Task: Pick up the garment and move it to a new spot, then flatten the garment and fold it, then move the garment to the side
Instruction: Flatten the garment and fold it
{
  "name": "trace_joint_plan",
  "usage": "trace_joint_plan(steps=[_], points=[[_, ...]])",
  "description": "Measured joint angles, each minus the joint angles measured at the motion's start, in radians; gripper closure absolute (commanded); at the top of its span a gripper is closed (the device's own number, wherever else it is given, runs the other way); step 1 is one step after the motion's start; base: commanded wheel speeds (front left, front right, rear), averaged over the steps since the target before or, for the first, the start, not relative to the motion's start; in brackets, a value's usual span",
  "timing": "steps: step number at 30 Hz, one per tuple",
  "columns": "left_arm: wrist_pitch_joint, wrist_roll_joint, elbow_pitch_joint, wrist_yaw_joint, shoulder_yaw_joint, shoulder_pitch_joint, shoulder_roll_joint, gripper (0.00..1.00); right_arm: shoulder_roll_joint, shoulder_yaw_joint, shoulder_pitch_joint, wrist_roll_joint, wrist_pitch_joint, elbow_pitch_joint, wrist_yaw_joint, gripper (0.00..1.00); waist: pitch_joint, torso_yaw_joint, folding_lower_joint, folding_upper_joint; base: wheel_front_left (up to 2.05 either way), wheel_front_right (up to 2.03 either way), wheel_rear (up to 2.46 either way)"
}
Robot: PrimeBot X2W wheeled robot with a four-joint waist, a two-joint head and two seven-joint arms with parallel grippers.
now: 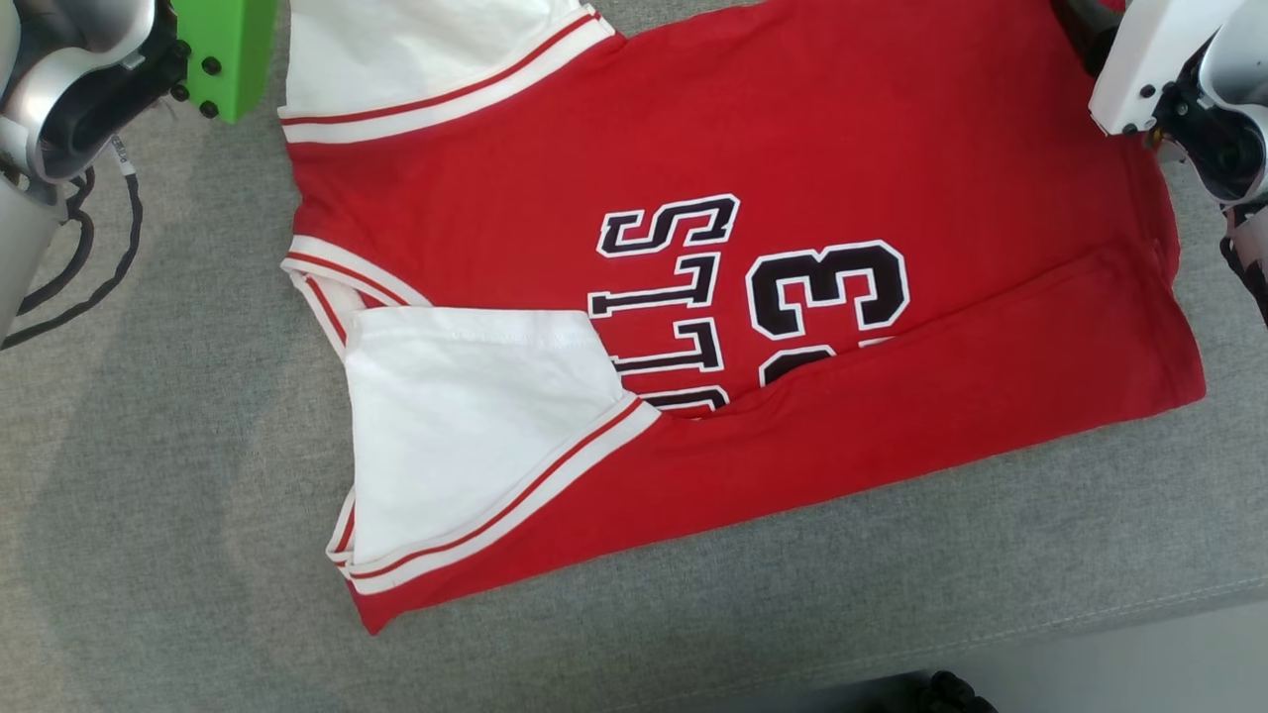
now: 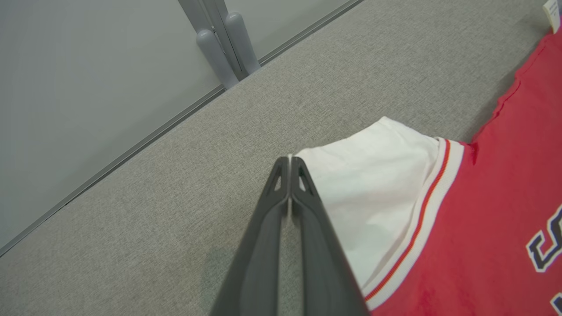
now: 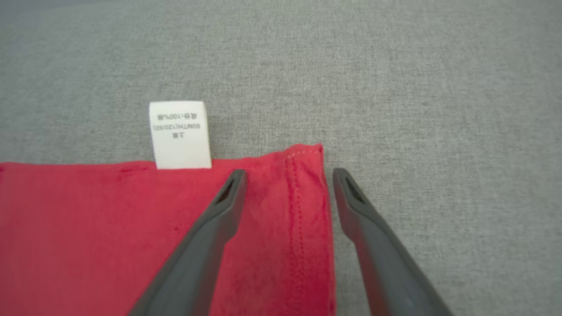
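Right gripper point(image 3: 287, 175) hangs with jaws apart, straddling a hem corner of the red jersey point(image 3: 109, 228); left gripper point(image 2: 290, 163), fingers together, sits at the white sleeve point(image 2: 377, 188) edge. I see the jersey lying lengthwise between both arms.

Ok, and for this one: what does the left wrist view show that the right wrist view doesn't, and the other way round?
Left wrist view: the left pincer, shut, its tips at the corner of a white sleeve with red-striped trim. It also shows part of the black lettering and a grey post in the background.

Right wrist view: the right pincer, open, straddling the hemmed corner, with a white care label beside it.

Both: the red jersey lying on the grey fabric surface.
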Motion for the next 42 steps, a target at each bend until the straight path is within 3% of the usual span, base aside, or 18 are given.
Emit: trace_joint_plan(steps=[6, 10, 11, 12, 15, 20, 21, 23, 31, 42], points=[[0.003, -0.007, -0.015, 0.000, -0.004, 0.001, 0.006, 1.00, 0.009, 0.017, -0.041, -0.005, 0.010, 0.035, 0.000, 0.01, 0.005, 0.005, 0.0000, 0.0000, 0.00, 0.00, 0.00], [0.003, -0.007, -0.021, 0.000, -0.005, 0.002, 0.007, 1.00, 0.013, 0.030, -0.054, 0.005, 0.013, 0.045, 0.000, 0.20, 0.008, 0.008, 0.0000, 0.0000, 0.00, 0.00, 0.00], [0.003, -0.007, -0.021, 0.001, -0.005, 0.002, 0.007, 1.00, 0.014, 0.032, -0.056, 0.011, 0.012, 0.047, 0.000, 0.32, 0.009, 0.009, 0.0000, 0.0000, 0.00, 0.00, 0.00], [0.003, -0.007, -0.022, 0.001, -0.005, 0.002, 0.007, 1.00, 0.016, 0.035, -0.058, 0.015, 0.012, 0.048, 0.000, 0.34, 0.010, 0.010, 0.0000, 0.0000, 0.00, 0.00, 0.00], [0.003, -0.009, -0.022, 0.001, -0.006, 0.002, 0.009, 1.00, 0.015, 0.048, -0.069, 0.017, 0.010, 0.049, 0.000, 0.51, 0.013, 0.012, 0.0000, 0.0000, 0.00, 0.00, 0.00], [0.002, -0.010, -0.022, 0.001, -0.008, 0.003, 0.010, 1.00, 0.009, 0.063, -0.083, 0.019, 0.008, 0.054, 0.000, 0.58, 0.014, 0.016, 0.0000, 0.0000, 0.00, 0.00, 0.00], [0.001, -0.010, -0.022, 0.001, -0.009, 0.003, 0.010, 1.00, 0.007, 0.067, -0.087, 0.019, 0.008, 0.055, 0.000, 0.78, 0.014, 0.017, 0.0000, 0.0000, 0.00, 0.00, 0.00], [-0.001, -0.011, -0.022, 0.001, -0.010, 0.005, 0.012, 1.00, 0.005, 0.078, -0.090, 0.014, 0.012, 0.055, 0.000, 1.00, 0.012, 0.017, 0.0000, 0.0000, 0.00, 0.00, 0.00], [-0.036, -0.016, -0.029, 0.001, -0.010, 0.007, 0.019, 1.00, -0.017, 0.082, -0.084, 0.008, -0.019, 0.036, 0.000, 1.00, 0.005, 0.019, 0.0000, 0.0000, 0.00, 0.00, 0.00], [-0.165, -0.025, -0.054, 0.000, 0.011, 0.025, 0.048, 1.00, -0.050, 0.047, -0.020, 0.016, -0.090, -0.025, 0.000, 1.00, -0.037, 0.023, 0.0000, 0.0000, 0.00, 0.00, 0.00]])
